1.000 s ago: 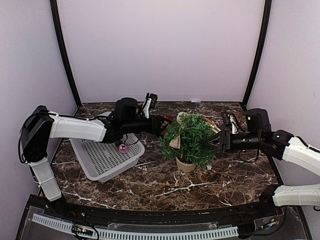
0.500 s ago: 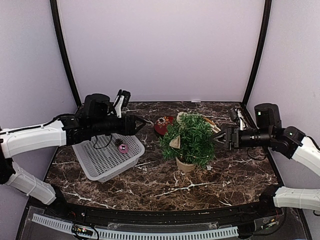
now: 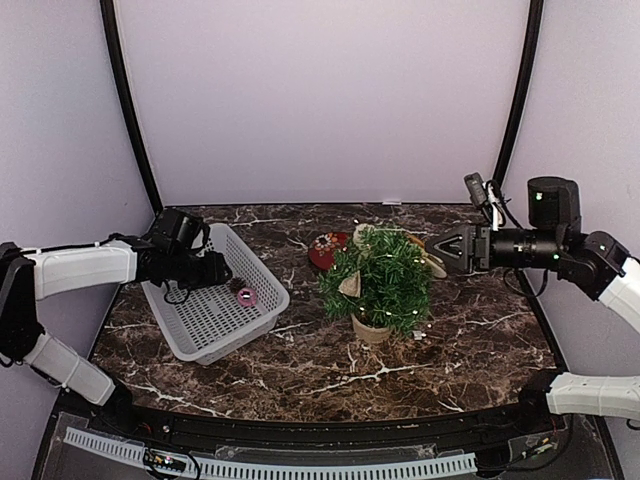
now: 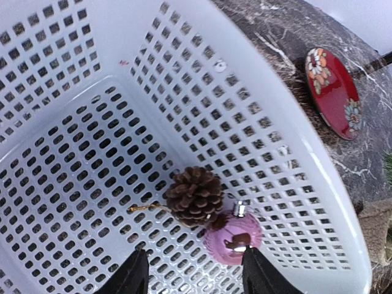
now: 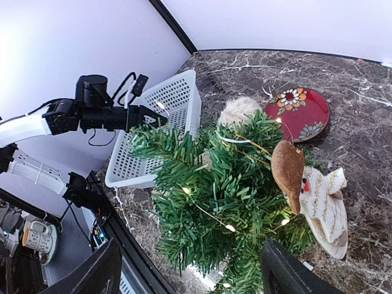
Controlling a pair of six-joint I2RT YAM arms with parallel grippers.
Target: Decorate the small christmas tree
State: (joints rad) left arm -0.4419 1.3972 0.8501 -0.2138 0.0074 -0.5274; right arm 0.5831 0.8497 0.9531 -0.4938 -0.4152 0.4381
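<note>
The small christmas tree [image 3: 378,280] stands mid-table in its beige pot [image 3: 369,329], with lit fairy lights, a beige ornament [image 3: 349,285] and a fabric bird ornament [image 5: 315,196] on it; it also fills the right wrist view [image 5: 226,196]. A brown pine cone [image 4: 195,196] and a pink bauble [image 4: 231,236] lie in the white basket [image 3: 175,338]. My left gripper [image 3: 218,272] is open over the basket, its fingertips [image 4: 136,277] just short of the cone and bauble. My right gripper [image 3: 440,247] is open and empty, to the right of the tree top.
A red round plate with flowers [image 3: 327,250] leans behind the tree on the left; it also shows in the left wrist view [image 4: 334,92] and the right wrist view [image 5: 297,113]. Purple walls and black posts close in the marble table [image 3: 480,345].
My left arm has drawn back from beside the tree, leftwards and down into the basket. My right gripper has risen away from the tree.
</note>
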